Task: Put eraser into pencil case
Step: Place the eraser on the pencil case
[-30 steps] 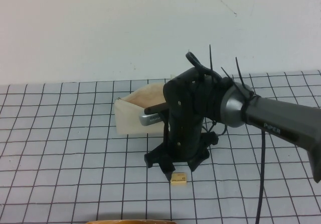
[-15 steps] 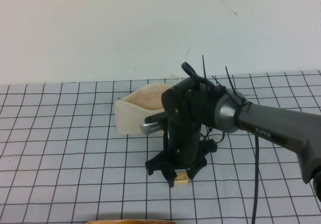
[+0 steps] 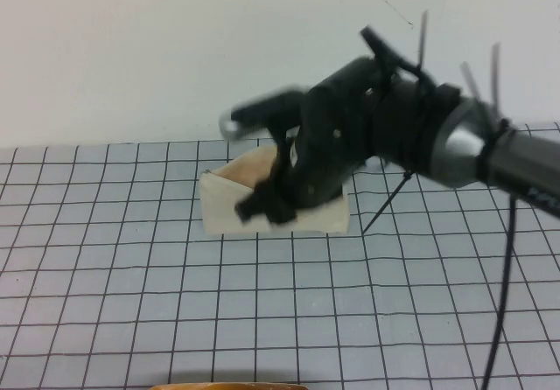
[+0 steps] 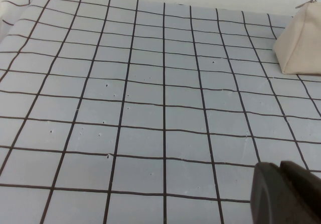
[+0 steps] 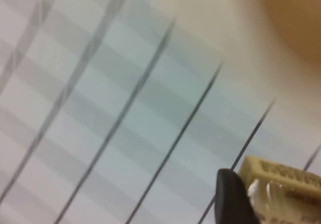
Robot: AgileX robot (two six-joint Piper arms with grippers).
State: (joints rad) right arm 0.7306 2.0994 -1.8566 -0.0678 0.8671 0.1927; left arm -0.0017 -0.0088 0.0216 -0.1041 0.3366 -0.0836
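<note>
My right gripper (image 3: 264, 206) is raised off the table and blurred, in front of the cream-white pencil case (image 3: 223, 202), which stands open with its pinkish lining showing. In the right wrist view a dark finger (image 5: 230, 199) presses against the cream-yellow eraser (image 5: 281, 184), which is held above the grid mat. The eraser does not show in the high view. My left gripper (image 4: 288, 194) hangs high over the mat, its fingers together and empty, well away from the pencil case (image 4: 301, 43). The left gripper is out of the high view.
The table is covered by a grey mat with a black grid (image 3: 131, 302). A white wall (image 3: 175, 49) rises behind it. A brown curved edge (image 3: 227, 386) shows at the near edge of the high view.
My right gripper closed on the eraser on the mat, then lifted it and swung up and left toward the pencil case. The eraser is gone from the mat.
</note>
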